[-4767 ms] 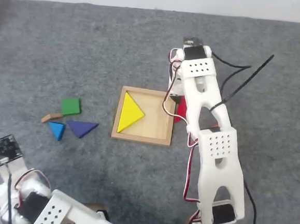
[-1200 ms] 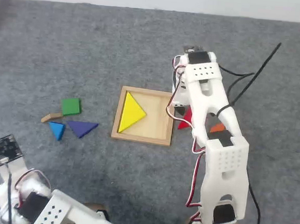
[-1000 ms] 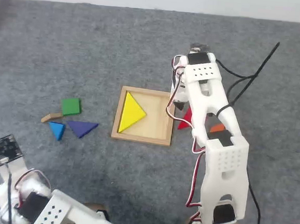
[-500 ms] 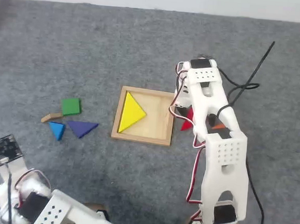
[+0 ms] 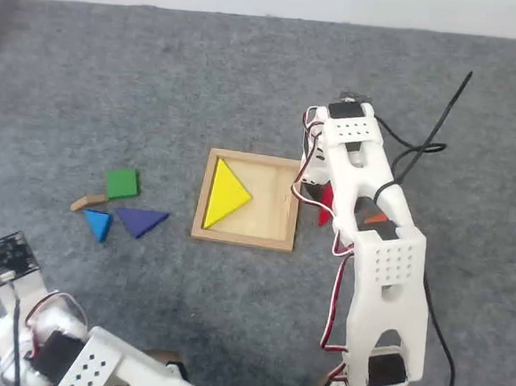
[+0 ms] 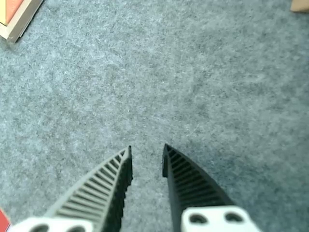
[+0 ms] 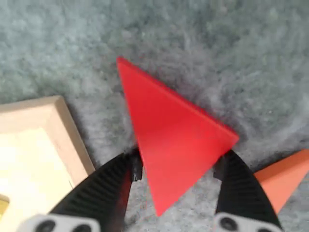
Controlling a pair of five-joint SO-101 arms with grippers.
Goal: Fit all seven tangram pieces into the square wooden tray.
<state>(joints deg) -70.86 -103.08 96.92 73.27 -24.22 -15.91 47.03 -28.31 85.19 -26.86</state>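
Your right gripper (image 7: 177,165) pinches the red triangle (image 7: 169,128) just beside the wooden tray (image 5: 244,239), which holds one yellow triangle (image 5: 224,193); your left gripper (image 6: 147,157) hovers over the carpet (image 6: 193,72), fingers slightly spread

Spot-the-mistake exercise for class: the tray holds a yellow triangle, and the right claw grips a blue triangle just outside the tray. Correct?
No: the right claw grips a red triangle, not blue, as the right wrist view shows. The yellow triangle in the tray and the spot outside it are right.
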